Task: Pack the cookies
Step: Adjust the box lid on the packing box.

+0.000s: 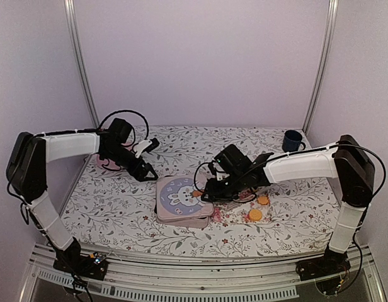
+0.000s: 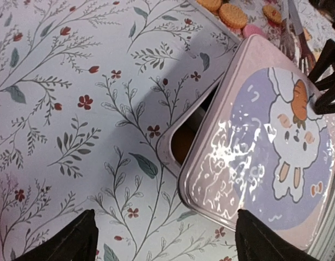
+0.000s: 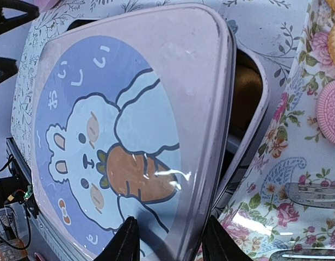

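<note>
A pink tin [image 1: 193, 220] sits at mid-table with its rabbit-and-carrot lid [image 1: 179, 196] lying askew on it, so gaps show at the tin's corner [image 2: 168, 145] and side [image 3: 258, 111]. My right gripper [image 1: 210, 189] is shut on the lid's right edge [image 3: 213, 163], one finger over the lid and one past its rim. My left gripper [image 1: 148, 162] is open and empty above the cloth, left of the tin; its tips [image 2: 75, 239] frame the lid's near corner. Golden cookies [image 1: 254, 214] and a pink cookie [image 3: 329, 111] lie on a floral sheet [image 1: 235, 212] to the right of the tin.
More golden cookies [image 2: 233, 15] and a fork [image 2: 290, 32] lie beside the tin. A blue mug [image 1: 293, 139] stands at the back right. A pink plate [image 1: 106, 165] lies behind my left arm. Purple walls close in the sides and the back.
</note>
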`<action>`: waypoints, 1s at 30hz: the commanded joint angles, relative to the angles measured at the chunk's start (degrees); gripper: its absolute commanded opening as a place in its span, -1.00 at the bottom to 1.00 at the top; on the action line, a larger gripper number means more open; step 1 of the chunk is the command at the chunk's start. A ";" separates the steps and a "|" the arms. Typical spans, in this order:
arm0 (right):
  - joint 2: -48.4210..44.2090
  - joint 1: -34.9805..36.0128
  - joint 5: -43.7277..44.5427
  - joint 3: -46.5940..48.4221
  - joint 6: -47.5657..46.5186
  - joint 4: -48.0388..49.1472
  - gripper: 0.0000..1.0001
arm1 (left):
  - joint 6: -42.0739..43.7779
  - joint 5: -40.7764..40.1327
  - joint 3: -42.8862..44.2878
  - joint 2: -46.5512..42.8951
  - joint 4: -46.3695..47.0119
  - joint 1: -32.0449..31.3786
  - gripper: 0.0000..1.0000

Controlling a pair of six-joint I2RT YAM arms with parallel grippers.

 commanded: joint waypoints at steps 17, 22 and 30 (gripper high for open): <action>0.22 1.94 3.65 -0.41 0.25 -4.77 -0.22 | -7.26 4.72 -8.94 -5.39 -0.73 -3.77 0.12; 0.24 3.13 5.14 -0.35 0.46 -6.18 -0.22 | -7.42 5.76 -8.78 -3.85 -0.20 -4.42 -0.02; 0.21 3.92 5.85 0.29 0.37 -6.91 -0.21 | -7.98 6.37 -5.95 -1.92 -0.88 -6.05 -0.24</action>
